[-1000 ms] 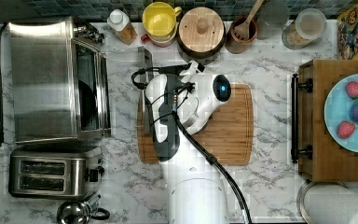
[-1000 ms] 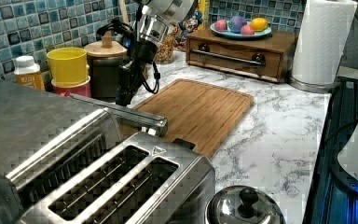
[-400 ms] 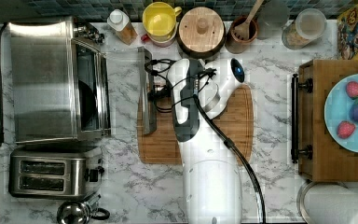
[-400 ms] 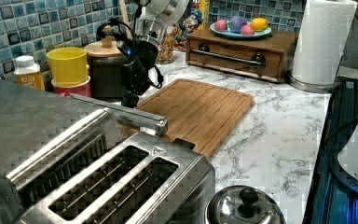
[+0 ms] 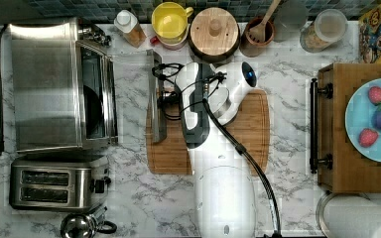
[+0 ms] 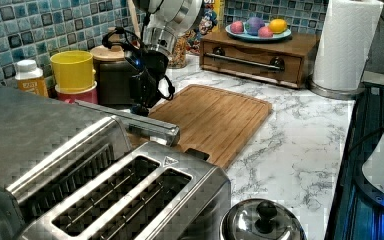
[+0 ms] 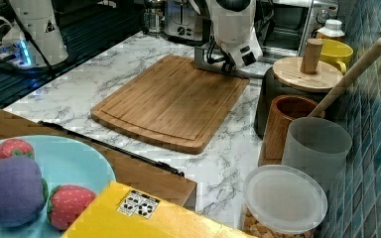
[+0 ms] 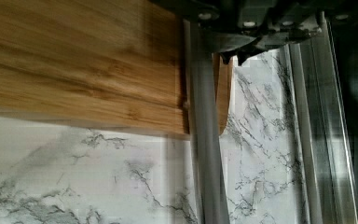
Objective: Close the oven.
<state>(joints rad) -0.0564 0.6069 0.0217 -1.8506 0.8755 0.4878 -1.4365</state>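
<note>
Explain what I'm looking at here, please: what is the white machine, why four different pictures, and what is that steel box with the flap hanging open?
The white machine is a robot arm with a gripper at its end. Three cameras off the arm watch the same kitchen counter: one from above and one from each side. A fourth sits on the wrist and looks down past the gripper. The steel box is a toaster oven, and the flap is its glass door, dropped open, with a metal bar handle. The gripper is right at that handle, over the edge of a wooden cutting board. I can't tell whether it is gripping anything. Beside the oven stands a smaller two-slot toaster.
</note>
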